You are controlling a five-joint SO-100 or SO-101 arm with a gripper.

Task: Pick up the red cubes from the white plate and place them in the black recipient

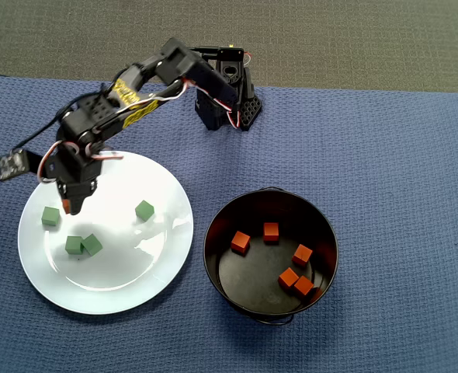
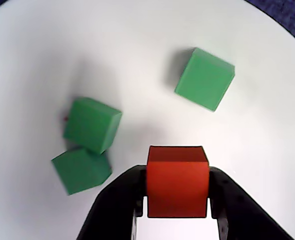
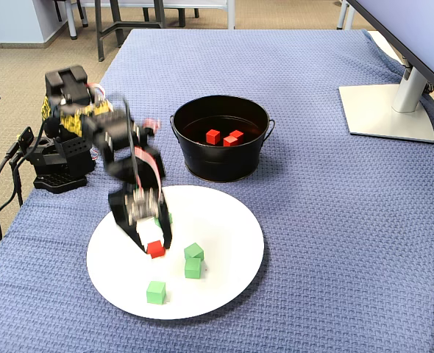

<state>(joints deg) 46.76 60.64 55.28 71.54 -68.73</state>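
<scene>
A black tool (image 2: 177, 200) grips one red cube (image 2: 177, 187) between its two fingers, the jaws closed against the cube's left and right faces in the wrist view. The tool is low over the white plate (image 1: 163, 268), near its left edge in the overhead view, where the arm partly hides the held cube. The fixed view, blurred around the arm, appears to show the cube (image 3: 156, 249) at or just above the plate's surface; contact cannot be confirmed.

Four green cubes (image 1: 144, 210) lie on the plate in the overhead view: one alone near the middle, one at the left beside the tool, and two touching each other lower down. Only three of them show in the wrist view.

The black pot (image 1: 213, 256) stands on the blue tabletop (image 1: 400, 155) just right of the plate in the overhead view, their rims close together. Five red cubes (image 1: 271, 231) rest on its floor, two of them touching at the lower right. That makes six red cubes counted in all.
</scene>
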